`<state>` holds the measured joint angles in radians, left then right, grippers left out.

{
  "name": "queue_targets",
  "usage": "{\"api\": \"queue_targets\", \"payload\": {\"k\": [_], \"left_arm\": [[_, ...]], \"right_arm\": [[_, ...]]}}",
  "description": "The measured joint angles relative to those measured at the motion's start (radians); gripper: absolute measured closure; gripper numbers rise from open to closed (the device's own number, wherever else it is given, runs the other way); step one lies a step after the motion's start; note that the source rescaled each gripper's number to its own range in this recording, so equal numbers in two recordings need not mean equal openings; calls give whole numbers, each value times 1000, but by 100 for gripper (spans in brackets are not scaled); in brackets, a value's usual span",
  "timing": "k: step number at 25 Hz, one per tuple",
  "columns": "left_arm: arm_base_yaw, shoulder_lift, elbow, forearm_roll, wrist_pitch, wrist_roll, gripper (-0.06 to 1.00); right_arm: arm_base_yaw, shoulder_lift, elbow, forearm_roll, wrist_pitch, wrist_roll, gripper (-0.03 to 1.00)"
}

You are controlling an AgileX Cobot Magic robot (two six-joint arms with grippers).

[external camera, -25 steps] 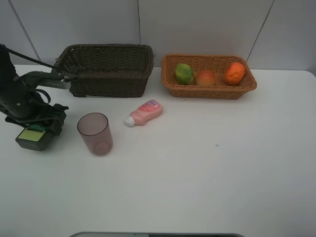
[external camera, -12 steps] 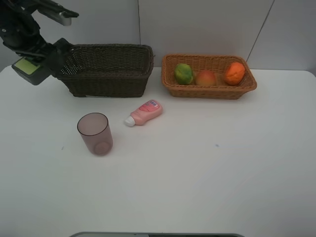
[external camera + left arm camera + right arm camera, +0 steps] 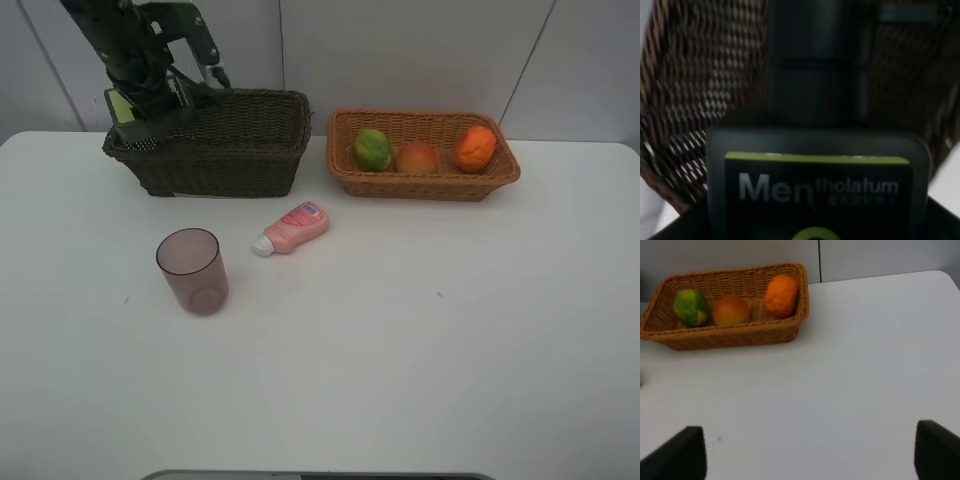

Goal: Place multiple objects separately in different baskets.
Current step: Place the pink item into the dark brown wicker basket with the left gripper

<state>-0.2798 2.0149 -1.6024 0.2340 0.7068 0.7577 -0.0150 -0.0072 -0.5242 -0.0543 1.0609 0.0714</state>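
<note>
One orange point(image 3: 475, 148), a peach point(image 3: 417, 157) and a green fruit point(image 3: 372, 149) lie in the tan basket point(image 3: 425, 188) at the tabletop's far edge. My left claw point(image 3: 148, 100) clamps the pump bottle point(image 3: 121, 104) over the dark basket's point(image 3: 230, 165) left end; my right claw point(image 3: 810, 452) gapes, empty.

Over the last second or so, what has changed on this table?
The left gripper, holding the dark green pump bottle, rose from the table's left edge and swung back and rightward; it now hangs over the left end of the dark brown basket, bottle not released. The mauve cup, the pink bottle lying on the table, and the tan basket with its green fruit, peach and orange stayed put.
</note>
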Motion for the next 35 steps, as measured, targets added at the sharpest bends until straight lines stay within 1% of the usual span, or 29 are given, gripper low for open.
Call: {"api": "queue_targets", "payload": {"k": [3,6,10,14,21,35], "left_arm": [[-30,51,-58,37,-33,1,15],[-46,94,-82,45,-100,1,15],[-55,136,-82,25,-205,2,15],[-55,169,-82,6,-269,2,15],[-56,211,-82,-51,-282,2,15],[-56,218,-82,-64,-268,1,14]], "right_arm": [[0,0,0,0,0,0,19],[0,0,0,0,0,0,19],[0,0,0,0,0,0,19],[0,0,0,0,0,0,19],[0,0,0,0,0,0,19],[0,0,0,0,0,0,19]]}}
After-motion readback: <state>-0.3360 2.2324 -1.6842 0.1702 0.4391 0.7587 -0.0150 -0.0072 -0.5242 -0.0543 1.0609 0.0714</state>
